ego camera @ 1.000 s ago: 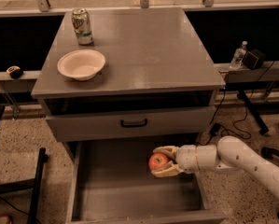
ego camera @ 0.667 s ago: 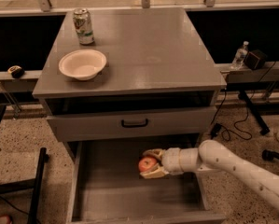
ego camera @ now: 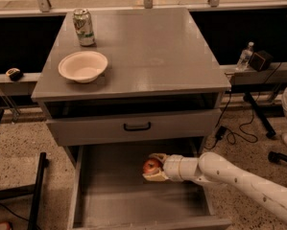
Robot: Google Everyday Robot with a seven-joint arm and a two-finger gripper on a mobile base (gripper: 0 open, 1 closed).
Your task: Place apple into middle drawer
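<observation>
The red apple with yellowish patches sits between the fingers of my gripper, which is shut on it. The white arm reaches in from the lower right. The apple hangs just above the bare grey floor of the open middle drawer, near its back and a little right of centre. The drawer is pulled far out below the closed grey drawer front with the black handle.
A white bowl and a green soda can stand on the cabinet top at the left. A water bottle and a dark box sit on a ledge at the right. Cables lie on the floor at the right.
My gripper has carried the apple leftward over the drawer floor, from right of centre toward the middle. The camera view has stayed about the same.
</observation>
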